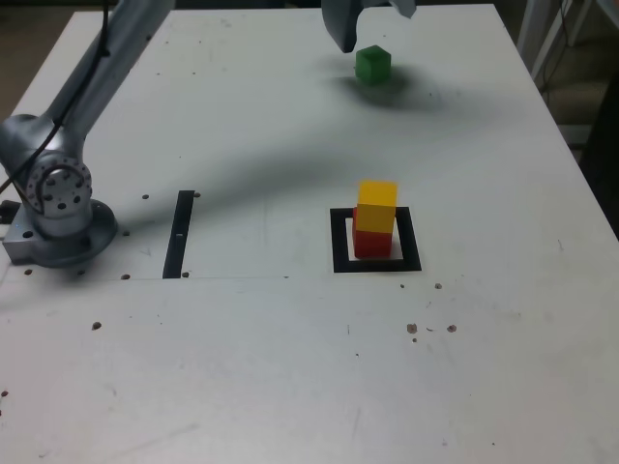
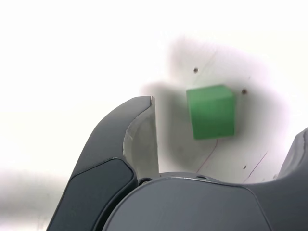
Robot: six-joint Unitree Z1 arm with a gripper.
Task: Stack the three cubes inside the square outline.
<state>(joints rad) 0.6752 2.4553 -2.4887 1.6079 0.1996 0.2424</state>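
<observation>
Green cube: the small solid green block [image 1: 372, 64] sat alone on the white table, at the far side and a bit toward the exterior view's right. In the wrist view the green cube [image 2: 211, 111] lay flat on the table, in the gap between the two jaws, and nothing touched it.

Yellow cube: the small solid yellow block [image 1: 377, 207] sat on top of the red one, a little crooked.

Red cube: the small solid red block [image 1: 370, 239] stood inside the square, under the yellow cube.

Square outline: the thick black square border with a pale middle [image 1: 340, 241] lay flat near the middle of the table, well apart from the green cube and nearer to the camera.

Gripper: the grey gripper [image 1: 377, 21] hung at the far edge, just above the green cube. In the wrist view the gripper [image 2: 226, 139] had its jaws spread wide apart, and it gripped nothing.

Arm: the grey metal arm [image 1: 106, 68] reached from its round base [image 1: 60, 208] at the exterior view's left, up toward the far side.

Black strip: a thin straight black strip [image 1: 180, 233] lay just right of the base.

Table: the white table top [image 1: 290, 367] had small dark specks on it.
</observation>
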